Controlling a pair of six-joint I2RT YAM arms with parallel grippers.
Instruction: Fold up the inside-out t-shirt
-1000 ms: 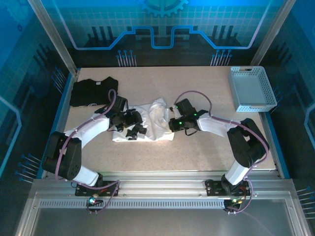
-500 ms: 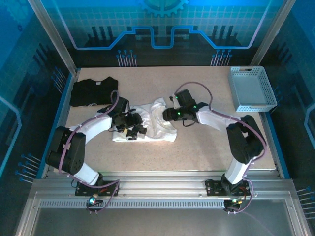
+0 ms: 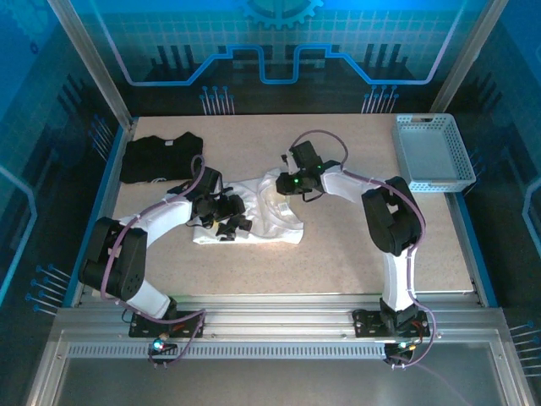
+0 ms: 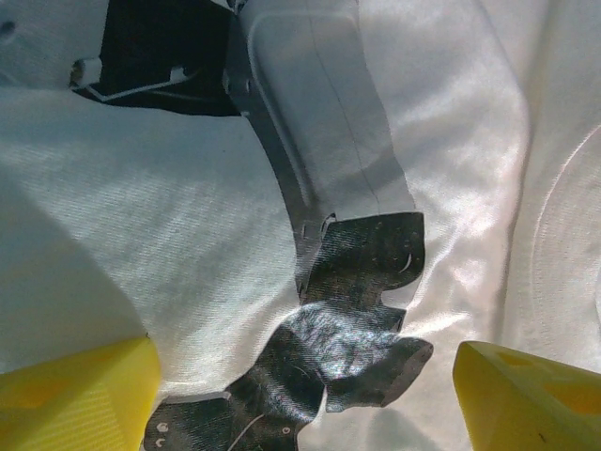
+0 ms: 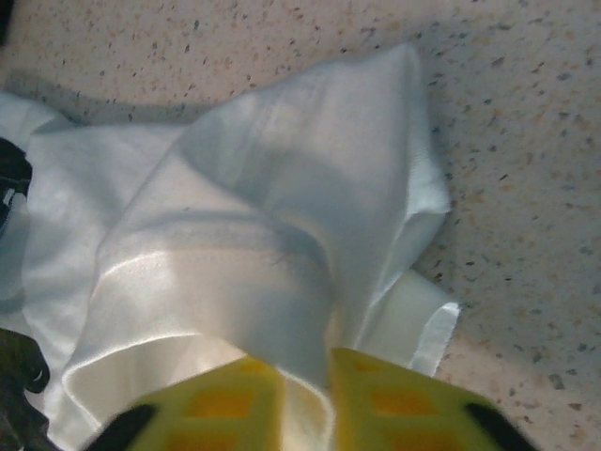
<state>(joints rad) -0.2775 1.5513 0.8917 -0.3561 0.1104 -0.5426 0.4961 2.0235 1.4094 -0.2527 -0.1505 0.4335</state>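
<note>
Lying mostly flat, partly folded, at mid-table: white thin-fabric t-shirt, short-sleeved, creased rather than fully spread out. Near edge roughly straight; far side rising into soft folds.

Pinched at that far right edge by the right gripper. From the right wrist camera, yellow fingers nearly together around a raised fold of the t-shirt, cloth visibly caught between them at the right gripper. Fold standing up like a small tent, a hemmed corner drooping onto the speckled beige table just beside it.

Over the left part of the t-shirt: the left gripper. From the left wrist camera, yellow fingers spread wide at either bottom corner, nothing gripped between them at the left gripper, only smooth white cloth below, crossed by a dark, jagged print. Contact between fingertips and fabric: cannot tell.

Further out, at the far left corner of the table, well apart from the white t-shirt: black folded t-shirt. At the far right corner: grey-blue perforated plastic basket, rectangular.
</note>
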